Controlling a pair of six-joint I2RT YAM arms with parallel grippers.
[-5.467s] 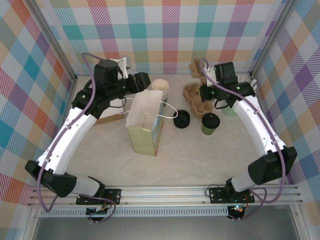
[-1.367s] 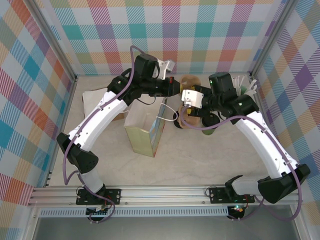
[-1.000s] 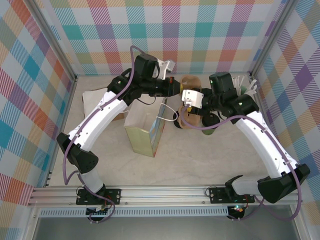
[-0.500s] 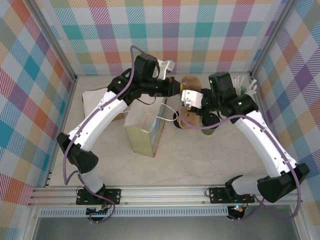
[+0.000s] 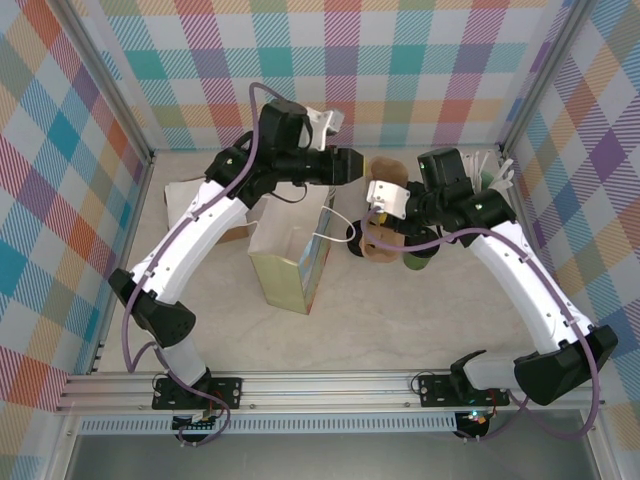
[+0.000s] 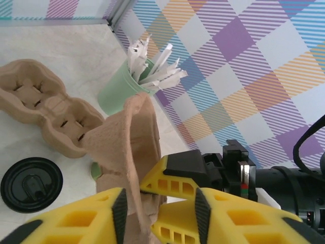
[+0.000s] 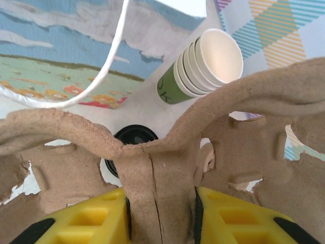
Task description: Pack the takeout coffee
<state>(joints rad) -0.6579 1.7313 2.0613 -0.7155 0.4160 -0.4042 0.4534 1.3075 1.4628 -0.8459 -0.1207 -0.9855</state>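
Left jaws have just released the carrier point(image 6: 136, 152) and stand apart; right jaws alone clench it. Handover done; cup point(image 5: 413, 262) and lid point(image 6: 31, 184) remain unpacked on the worktop point(image 5: 400, 320).

carrier point(image 5: 381, 245) crowding lid point(image 6: 31, 184), bag point(image 5: 285, 255) alongside, near table point(image 5: 400, 320) open

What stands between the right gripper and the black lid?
A cardboard cup carrier. The right gripper is clamped on its centre ridge, and the black lid lies beyond it, partly hidden.
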